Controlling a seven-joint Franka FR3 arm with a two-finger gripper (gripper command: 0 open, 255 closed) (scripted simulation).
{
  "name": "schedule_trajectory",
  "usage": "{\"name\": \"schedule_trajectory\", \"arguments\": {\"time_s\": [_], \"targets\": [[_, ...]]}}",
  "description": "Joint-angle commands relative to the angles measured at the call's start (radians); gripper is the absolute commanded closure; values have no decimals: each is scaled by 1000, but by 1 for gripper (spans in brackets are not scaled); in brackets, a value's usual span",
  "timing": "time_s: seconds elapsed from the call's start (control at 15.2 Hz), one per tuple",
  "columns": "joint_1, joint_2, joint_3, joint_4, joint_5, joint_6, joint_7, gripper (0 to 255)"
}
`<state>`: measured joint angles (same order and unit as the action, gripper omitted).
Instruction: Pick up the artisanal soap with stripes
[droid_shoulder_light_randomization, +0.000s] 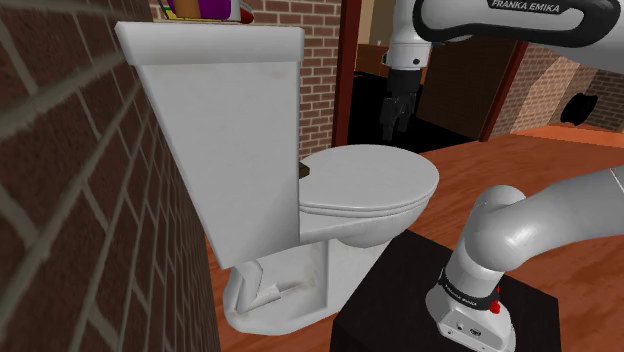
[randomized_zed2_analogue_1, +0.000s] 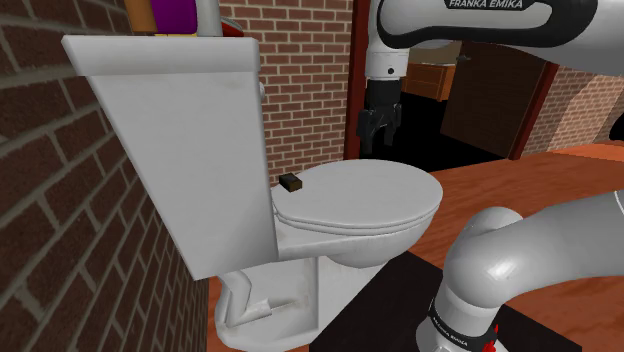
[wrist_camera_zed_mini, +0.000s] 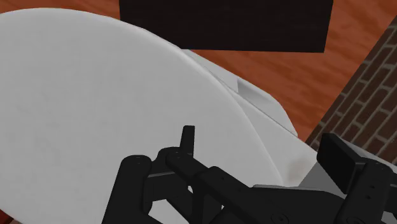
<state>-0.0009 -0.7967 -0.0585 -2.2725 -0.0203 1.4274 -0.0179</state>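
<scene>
Black gripper (randomized_zed2_analogue_1: 377, 143) hangs with fingers spread, empty, above the toilet lid (randomized_zed2_analogue_1: 370, 195), apart from soap (randomized_zed2_analogue_1: 291, 182).

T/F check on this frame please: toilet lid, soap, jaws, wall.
1. The toilet lid is down. True.
2. The gripper holds the soap. False: the jaws are open and empty, above the lid.
3. The soap lies on top of the tank. False: the small dark block sits at the lid's rear, near the tank.
4. The wall beside the tank is brick. True.
5. A purple object stands on the tank. True.
</scene>
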Motion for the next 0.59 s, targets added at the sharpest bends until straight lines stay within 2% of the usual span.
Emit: {"name": "schedule_trajectory", "arguments": {"time_s": [0.0, 0.53], "targets": [[0, 0, 0, 0, 0, 0, 0, 0], [10, 235, 11, 12, 5, 239, 20, 0]]}}
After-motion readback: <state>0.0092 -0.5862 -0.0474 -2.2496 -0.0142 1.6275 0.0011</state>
